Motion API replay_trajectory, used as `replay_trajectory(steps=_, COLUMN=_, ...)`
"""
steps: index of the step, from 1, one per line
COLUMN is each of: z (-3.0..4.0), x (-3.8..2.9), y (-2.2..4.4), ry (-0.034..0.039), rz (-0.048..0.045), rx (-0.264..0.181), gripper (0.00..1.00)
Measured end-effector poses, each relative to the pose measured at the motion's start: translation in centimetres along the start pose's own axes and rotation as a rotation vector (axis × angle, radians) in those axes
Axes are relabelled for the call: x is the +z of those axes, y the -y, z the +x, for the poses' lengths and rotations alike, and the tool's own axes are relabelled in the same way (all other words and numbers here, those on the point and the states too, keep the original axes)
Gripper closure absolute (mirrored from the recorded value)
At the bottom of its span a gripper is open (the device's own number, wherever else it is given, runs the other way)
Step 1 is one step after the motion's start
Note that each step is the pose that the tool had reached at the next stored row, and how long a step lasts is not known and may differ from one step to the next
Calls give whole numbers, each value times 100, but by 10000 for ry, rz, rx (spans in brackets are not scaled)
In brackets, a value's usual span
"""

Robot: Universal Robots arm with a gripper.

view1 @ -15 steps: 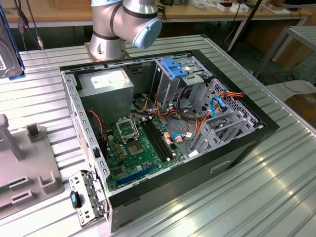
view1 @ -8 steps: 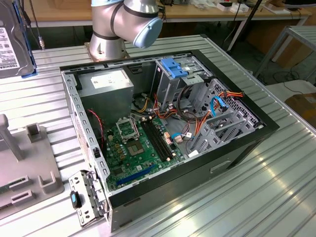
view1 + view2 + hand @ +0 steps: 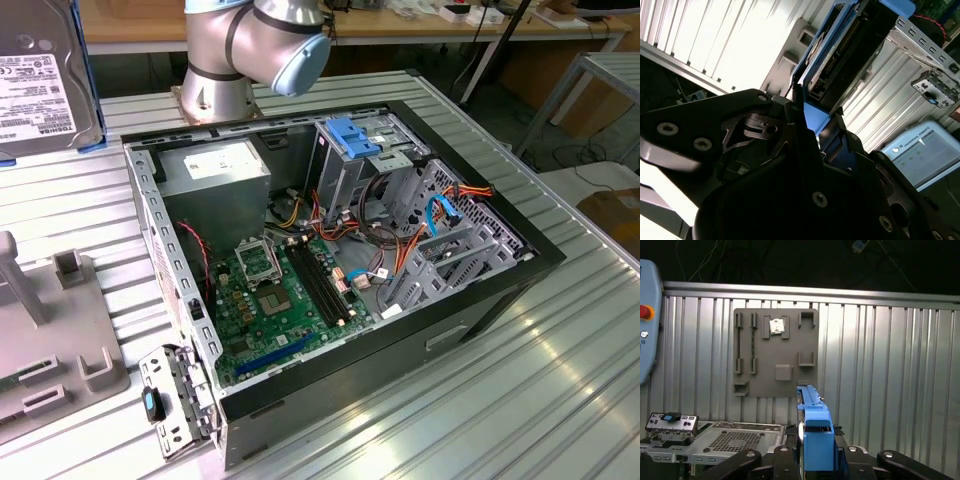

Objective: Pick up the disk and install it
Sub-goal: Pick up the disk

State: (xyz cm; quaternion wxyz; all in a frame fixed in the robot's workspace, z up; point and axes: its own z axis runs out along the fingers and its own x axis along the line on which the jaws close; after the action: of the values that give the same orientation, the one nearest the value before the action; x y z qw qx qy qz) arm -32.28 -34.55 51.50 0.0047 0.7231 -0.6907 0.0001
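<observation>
Blue-framed disk [image 3: 40,75] gripped in claw [image 3: 817,117], fingers clamped on carrier end. Disk hangs at upper left of exterior view, well apart from open case [image 3: 160,240]. Judgement: firm grip, disk square to drive cage [image 3: 350,150], clear of loose cables [image 3: 400,235].

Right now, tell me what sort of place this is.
Probably a robotics lab bench for computer assembly: an open computer case with its motherboard bare sits on a ribbed metal table, a robot arm stands by it, and the gripper holds the disk.
</observation>
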Motion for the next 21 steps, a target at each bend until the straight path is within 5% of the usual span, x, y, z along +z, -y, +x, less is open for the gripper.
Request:
replay_trajectory(steps=6, z=9, x=-1, y=193, ry=0, rz=0, rx=0, gripper=64)
replay_trajectory(steps=16, z=13, x=-2, y=274, ry=0, rz=0, rx=0, gripper=64)
replay_trajectory(steps=21, z=19, x=-3, y=413, ry=-1, rz=-1, rx=0, gripper=64)
